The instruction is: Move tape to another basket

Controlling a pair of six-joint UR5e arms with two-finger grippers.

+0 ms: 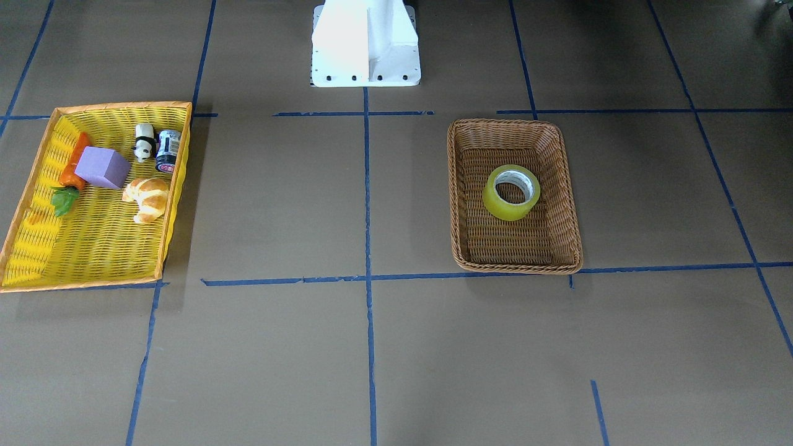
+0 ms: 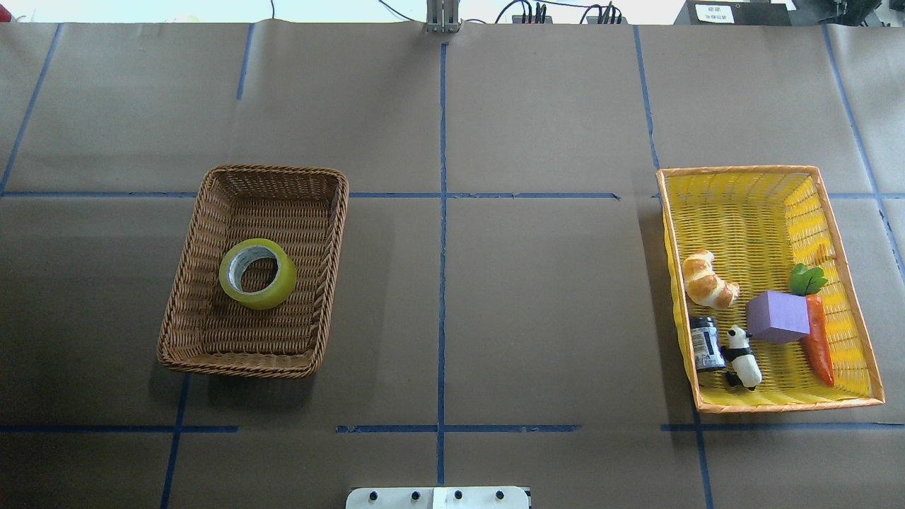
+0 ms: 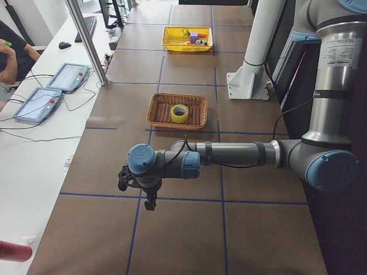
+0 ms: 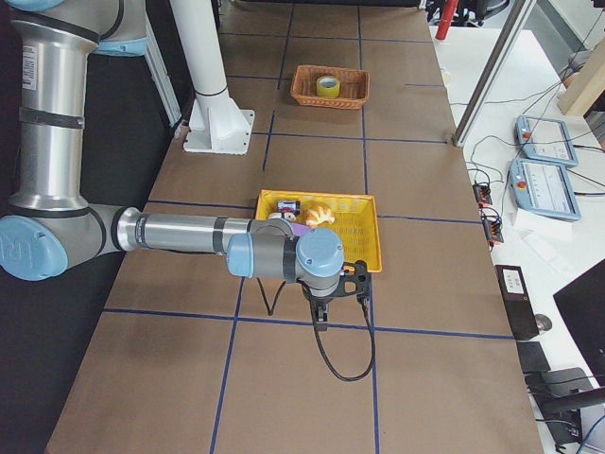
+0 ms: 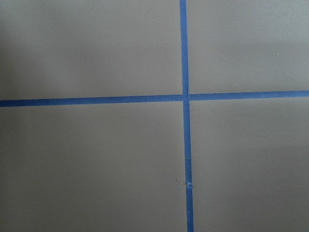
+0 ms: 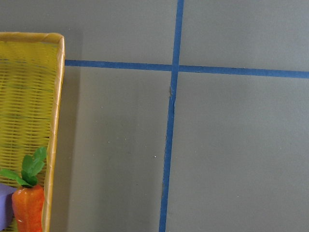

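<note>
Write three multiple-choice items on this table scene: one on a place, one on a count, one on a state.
1. Where is the tape?
A. in the brown wicker basket
B. in the yellow tray
C. outside both

2. How many things lie in the yellow tray?
A. three
B. five
C. seven

3. How does the tape lie?
A. flat, hole upward
B. standing on its edge
C. propped against a wall of its container

Answers:
1 A, it sits alone on the wicker floor.
2 B, croissant, can, panda, cube, carrot.
3 A, the overhead view looks straight into its core.
</note>
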